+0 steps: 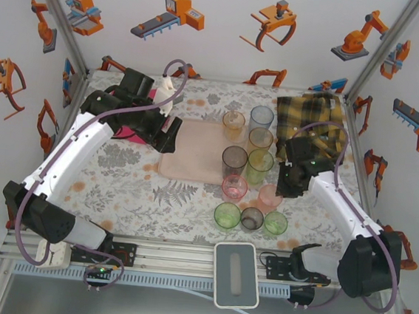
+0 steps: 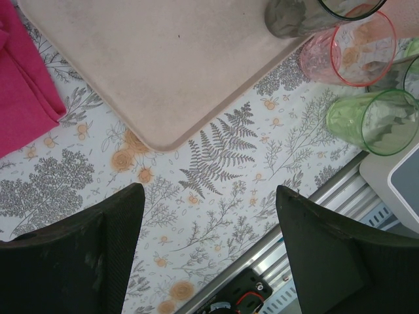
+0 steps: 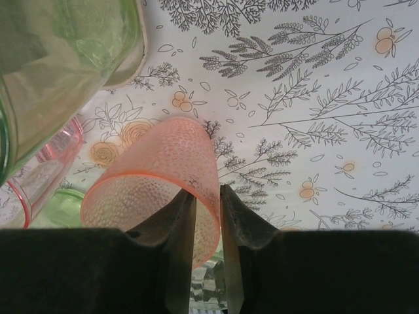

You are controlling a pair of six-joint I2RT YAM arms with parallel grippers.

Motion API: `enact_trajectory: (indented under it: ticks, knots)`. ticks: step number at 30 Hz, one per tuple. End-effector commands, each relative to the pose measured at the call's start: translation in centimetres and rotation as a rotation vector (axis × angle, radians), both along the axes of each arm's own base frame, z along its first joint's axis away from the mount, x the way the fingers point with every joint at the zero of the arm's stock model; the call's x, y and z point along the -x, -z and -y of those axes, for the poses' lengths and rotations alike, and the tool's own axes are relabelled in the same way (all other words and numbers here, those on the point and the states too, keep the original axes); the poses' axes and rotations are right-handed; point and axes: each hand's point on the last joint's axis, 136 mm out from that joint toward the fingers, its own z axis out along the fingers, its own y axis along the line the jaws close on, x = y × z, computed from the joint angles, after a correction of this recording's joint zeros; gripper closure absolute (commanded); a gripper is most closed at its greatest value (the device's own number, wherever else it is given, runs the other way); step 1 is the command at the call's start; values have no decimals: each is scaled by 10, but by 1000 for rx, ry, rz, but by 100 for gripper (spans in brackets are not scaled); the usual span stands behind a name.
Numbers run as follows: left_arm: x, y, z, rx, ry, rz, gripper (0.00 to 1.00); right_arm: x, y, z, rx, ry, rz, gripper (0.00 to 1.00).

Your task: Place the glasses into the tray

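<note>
Salmon-pink dimpled plastic tumbler — my right jaws are pinching its wall at the rim, one finger inside the cup and one outside, the two nearly together. From above, this tumbler is off the flat pale pink rectangular tray, at about its four o'clock. It is over the floral-print worktop, with a clear pink plastic tumbler just beside it at nine o'clock. In the right wrist view a tall green translucent tumbler looms at ten o'clock.

My left jaws are spread wide over the worktop. In the left wrist view the tray's rounded corner lies at twelve o'clock of them and a folded magenta towel at ten o'clock. A smoky grey translucent tumbler stands at the tray's three o'clock edge — I cannot tell whether it rests on the tray.
</note>
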Motion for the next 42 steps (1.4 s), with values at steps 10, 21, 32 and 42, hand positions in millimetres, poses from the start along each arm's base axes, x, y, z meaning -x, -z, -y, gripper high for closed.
enact_trajectory:
  ticks: [10,21,32,42]
  knots:
    - [2,-9,-2,36,-13,11,25,-3,-5,8,58,-1,23,87]
    - [1,-14,-8,37,-27,26,25,3,-29,16,90,-2,44,95]
    - [-1,-17,-13,41,-41,35,24,17,-54,30,123,43,61,97]
    - [-3,-17,-17,40,-51,39,24,30,-103,40,132,59,128,97]
